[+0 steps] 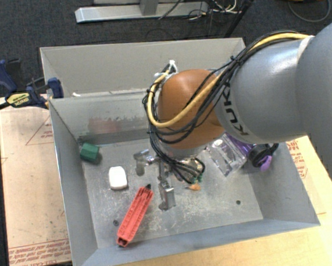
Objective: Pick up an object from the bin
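Observation:
My gripper [154, 177] hangs below the arm's orange cover near the middle of the bin. Its two metal fingers stand apart, one at the upper left [140, 159] and one lower down [166, 197]; it is open, and nothing shows between them. A red, long ribbed tool [134, 216] lies diagonally just left of the lower finger, its upper end close to it. A white rounded block [118, 178] rests on the floor to the left of the gripper. A small orange piece [194, 186] sits just right of the fingers.
A green block [89, 152] lies in the back left corner. A clear plastic piece [227, 154] and a purple thing [262, 156] lie at the right, partly under the arm. Bare floor shows along the front right.

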